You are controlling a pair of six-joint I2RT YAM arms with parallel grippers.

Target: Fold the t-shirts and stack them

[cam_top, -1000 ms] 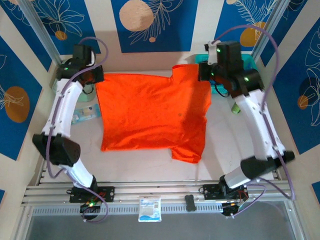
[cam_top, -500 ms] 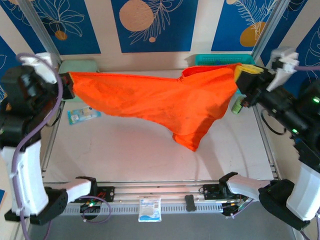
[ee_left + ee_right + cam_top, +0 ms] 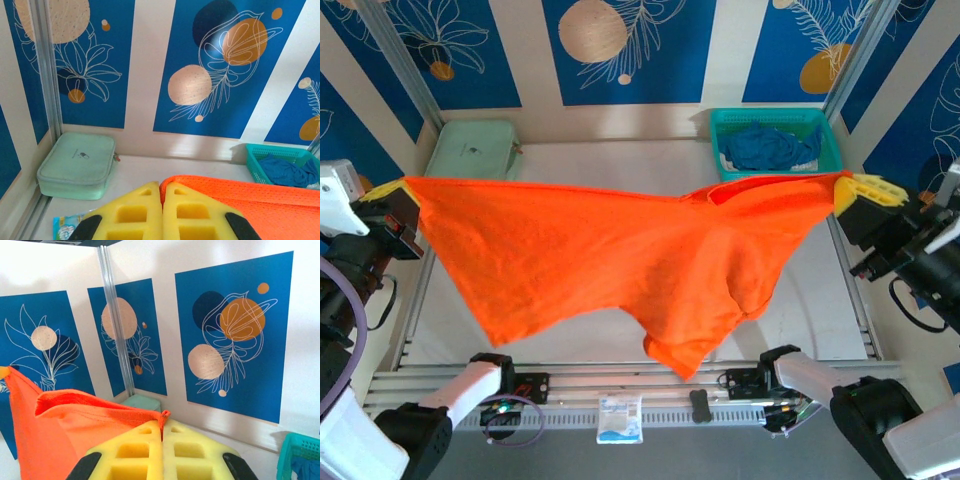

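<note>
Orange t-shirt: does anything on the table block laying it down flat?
Nothing clearly. The orange t-shirt hangs stretched over the table; the green case and teal basket sit at its far corners. A small packet lies near the left edge; what the cloth covers is hidden.

Bright orange t-shirt (image 3: 600,255) — teal basket (image 3: 770,114), pale green case (image 3: 475,150).

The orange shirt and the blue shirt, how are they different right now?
The orange t-shirt hangs stretched between the left gripper and right gripper; the dark blue t-shirt lies crumpled in the teal basket. The orange t-shirt is spread wide; the dark blue t-shirt is bunched up. Neither is folded yet.
</note>
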